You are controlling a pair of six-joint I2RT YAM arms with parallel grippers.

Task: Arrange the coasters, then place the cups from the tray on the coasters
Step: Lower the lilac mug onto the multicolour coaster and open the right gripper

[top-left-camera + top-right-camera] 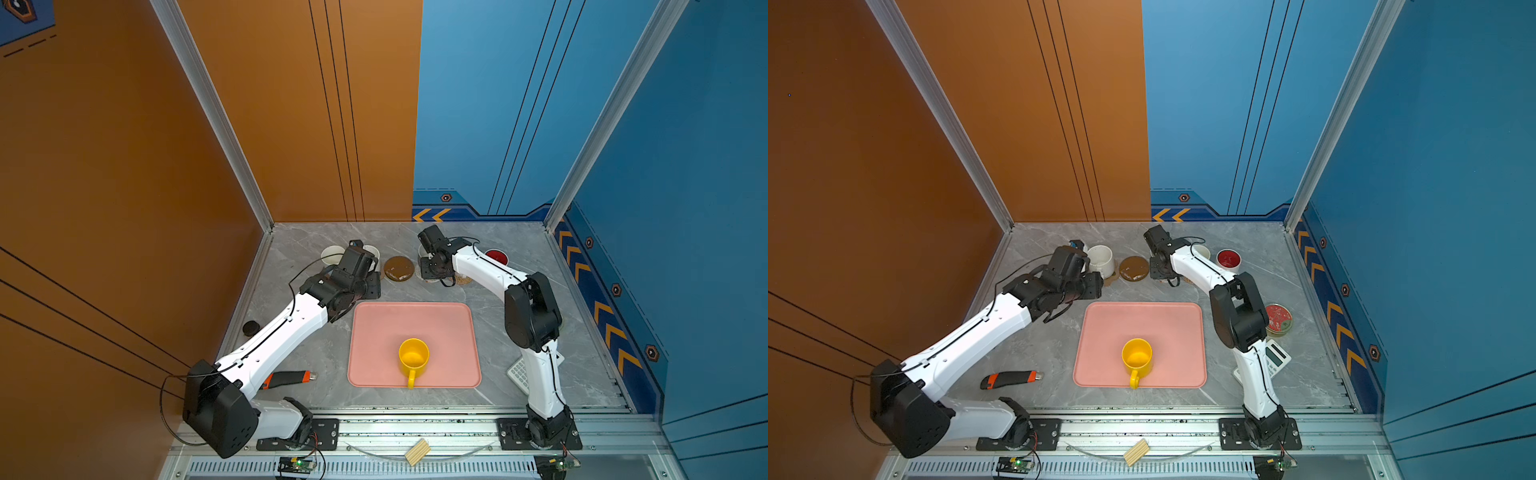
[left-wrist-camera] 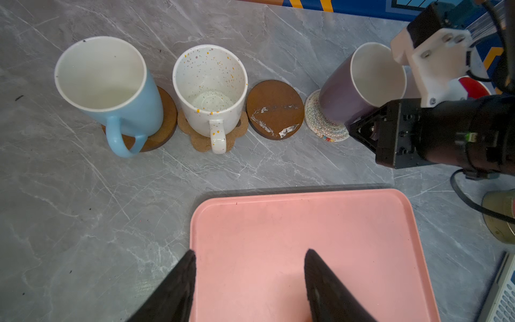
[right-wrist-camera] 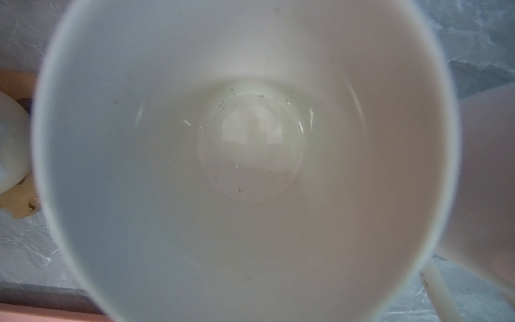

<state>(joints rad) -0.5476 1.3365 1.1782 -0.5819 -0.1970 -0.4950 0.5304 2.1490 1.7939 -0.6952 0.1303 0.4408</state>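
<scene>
The right claw (image 2: pixel 359 126) is being held clenched on the lavender mug (image 2: pixel 338 94), which is being supported by the cream woven coaster (image 2: pixel 320 122). The left claw (image 2: pixel 250 252) is being held released and empty over an edge of the pink tray (image 2: pixel 348 223), by which the yellow mug (image 1: pixel 413 357) is being carried upright.

lavender cup (image 3: pixel 250 156) rim — blurred | right gripper (image 2: pixel 362 125) tips — hidden behind it | calculator (image 2: pixel 503 295) cut off

Cup (image 1: pixel 413 358) on tray (image 1: pixel 374 328); coasters (image 2: pixel 274 109) behind tray, several bearing cups (image 2: pixel 209 83).
</scene>
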